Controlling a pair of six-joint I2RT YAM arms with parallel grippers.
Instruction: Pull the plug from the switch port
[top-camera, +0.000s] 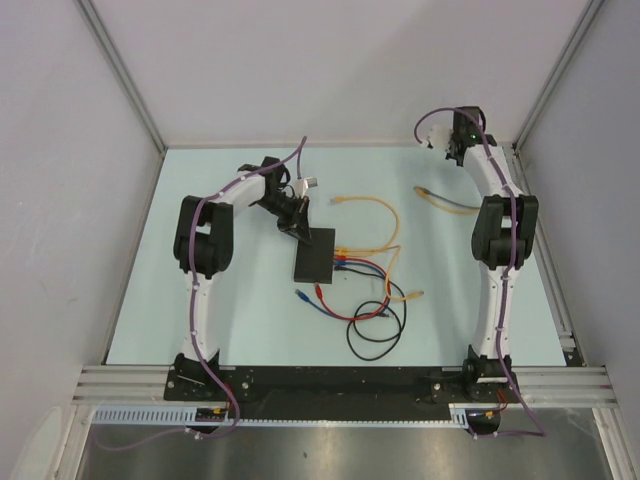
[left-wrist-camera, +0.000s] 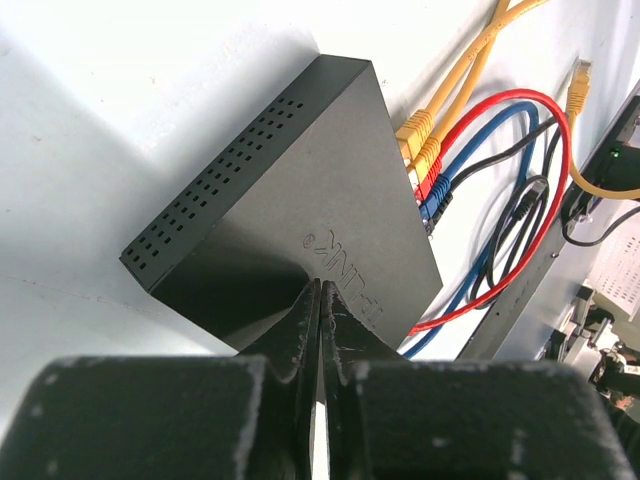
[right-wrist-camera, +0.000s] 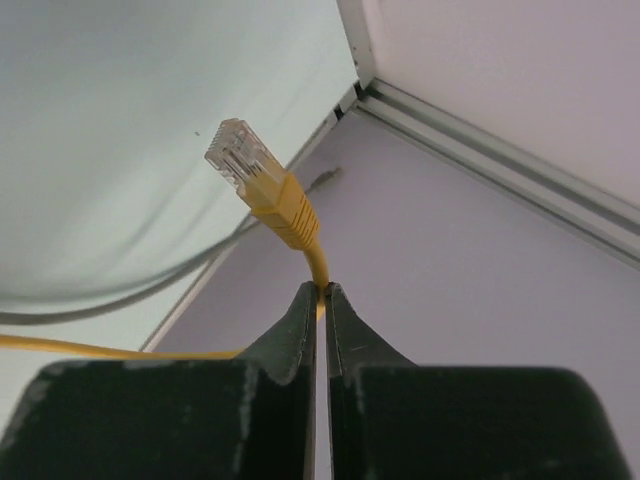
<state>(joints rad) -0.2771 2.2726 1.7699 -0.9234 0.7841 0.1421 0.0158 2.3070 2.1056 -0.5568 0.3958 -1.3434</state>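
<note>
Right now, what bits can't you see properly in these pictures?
- Switch ports, left wrist view: that edge faces away.
- Switch's near corner, left wrist view: behind the shut left jaws.
- Yellow cable below the shut right jaws, right wrist view: they cover it.
- Which port each plug fills, top view: too small.

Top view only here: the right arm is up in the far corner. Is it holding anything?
Observer: Yes. The right fingers are shut on a yellow cable just below its plug, which is free in the air.
Operator: And the other arm?
Observer: The left fingers are shut, tips seemingly resting on top of the switch, beside its logo.
Operator: What's in its ports?
Observer: Two yellow plugs, a red plug, a blue plug and a black plug, side by side.
</note>
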